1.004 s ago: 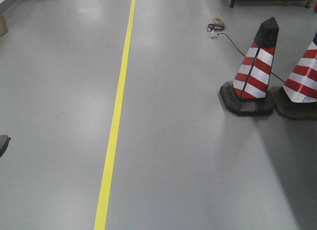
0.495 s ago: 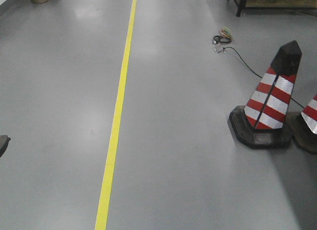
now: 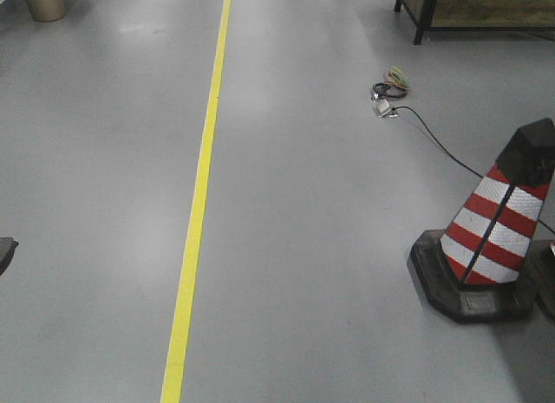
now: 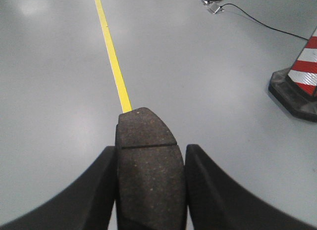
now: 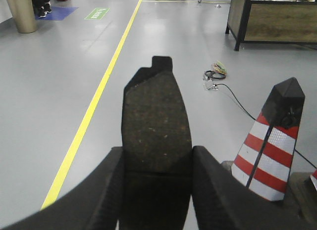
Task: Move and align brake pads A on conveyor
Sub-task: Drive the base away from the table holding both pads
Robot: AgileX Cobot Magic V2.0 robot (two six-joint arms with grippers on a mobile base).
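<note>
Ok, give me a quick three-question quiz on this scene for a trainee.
1. True or false: the left gripper holds a pad, while the right gripper is empty.
2. What stands at the right of the front view? A. a ladder B. a striped cone C. a bicycle
3. Fill in: the painted line is ___.
Key: 1 false, the right gripper holds a second pad. 2 B. 3 yellow.
</note>
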